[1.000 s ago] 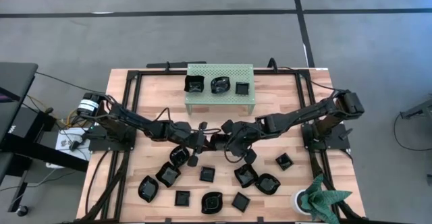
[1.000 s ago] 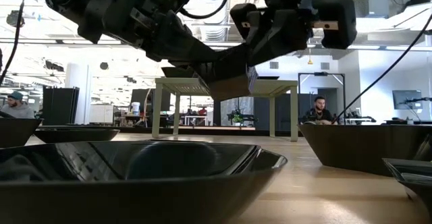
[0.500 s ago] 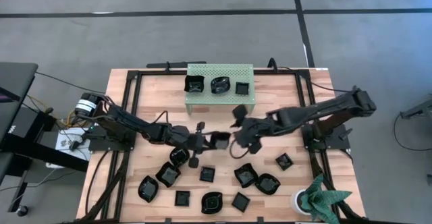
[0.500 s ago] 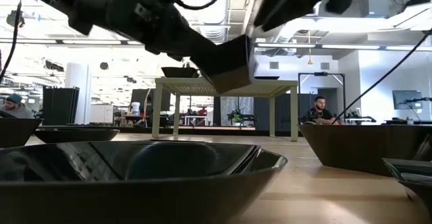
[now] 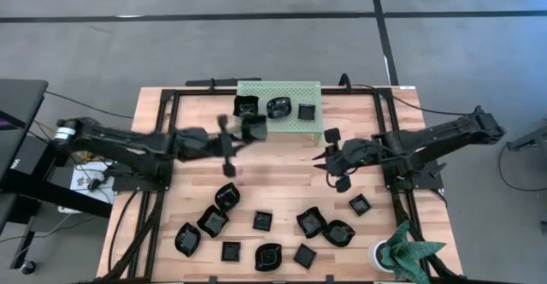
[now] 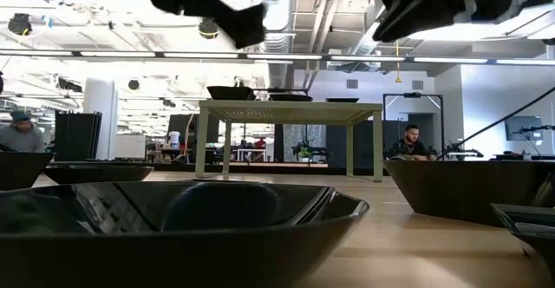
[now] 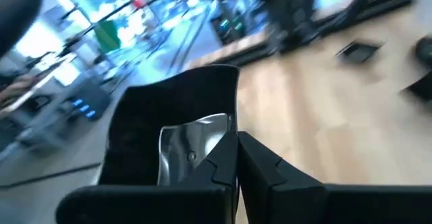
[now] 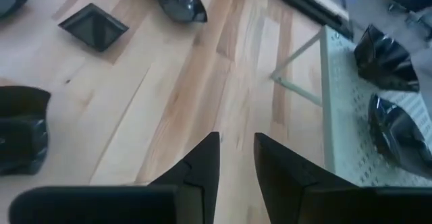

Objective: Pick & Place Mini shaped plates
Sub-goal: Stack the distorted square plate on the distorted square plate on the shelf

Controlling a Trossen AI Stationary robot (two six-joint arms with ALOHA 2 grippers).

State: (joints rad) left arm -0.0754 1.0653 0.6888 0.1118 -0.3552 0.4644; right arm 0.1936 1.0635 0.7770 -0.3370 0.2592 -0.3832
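My left gripper (image 5: 240,136) is raised near the left front of the pale green rack (image 5: 282,127) and is shut on a square black plate (image 5: 255,129), which also shows at the top of the low view (image 6: 247,23). The rack carries three black plates (image 5: 278,107) on its top. Several more black plates (image 5: 310,222) lie flat on the near half of the table. My right gripper (image 5: 333,158) hangs open and empty over bare wood right of centre; the right wrist view shows its fingers (image 8: 202,163) a small gap apart. My left gripper (image 7: 233,163) holds the square plate (image 7: 169,116) by one side wall (image 7: 226,143). One finger (image 7: 263,177) lies against that wall's outside; the other lies against its inside. The plate is lifted clear of the table and tilted.
Black frame rails (image 5: 167,113) run along the table's left, right and far sides. A green potted plant (image 5: 410,250) stands at the near right corner. Bare wood lies between the rack and the plates. People sit in the room beyond (image 6: 412,140).
My left gripper has carried the square plate up from the table's middle toward the far left, to the rack's front. My right gripper has drawn away from that plate toward the table's right edge, empty.
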